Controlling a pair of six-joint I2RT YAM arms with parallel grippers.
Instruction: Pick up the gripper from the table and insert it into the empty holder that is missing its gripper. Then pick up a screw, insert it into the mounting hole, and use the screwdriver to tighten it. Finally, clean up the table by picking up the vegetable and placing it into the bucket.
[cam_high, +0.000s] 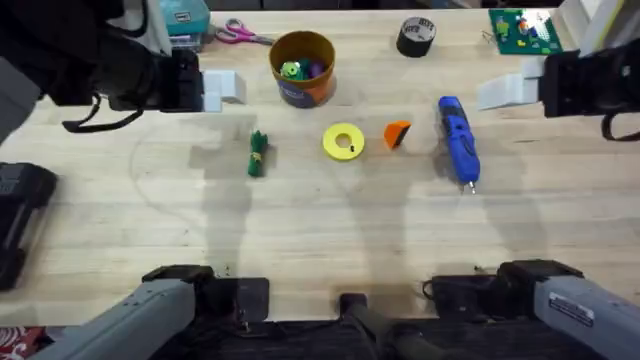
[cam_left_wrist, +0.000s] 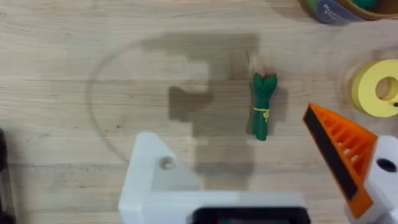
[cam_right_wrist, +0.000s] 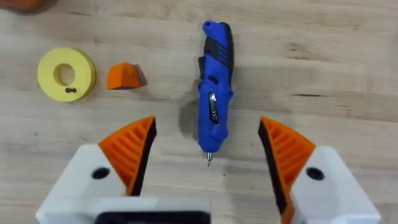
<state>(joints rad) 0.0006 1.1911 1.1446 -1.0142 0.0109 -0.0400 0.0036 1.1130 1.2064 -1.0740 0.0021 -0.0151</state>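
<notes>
ribbed orange claw (cam_right_wrist: 208, 158) above wood

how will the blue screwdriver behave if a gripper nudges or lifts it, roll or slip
The blue screwdriver looks rounded and pen-shaped, so a sideways nudge may roll it. Its body looks rigid, probably no flex. Lifted near the thin metal tip, the thicker end would likely droop.

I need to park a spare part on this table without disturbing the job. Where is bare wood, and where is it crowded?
The broad strip between the row of parts and the arm bases is bare. The stretch left of the vegetable is bare too. Crowded: bucket, yellow disc, orange wedge and screwdriver sit close together.
</notes>
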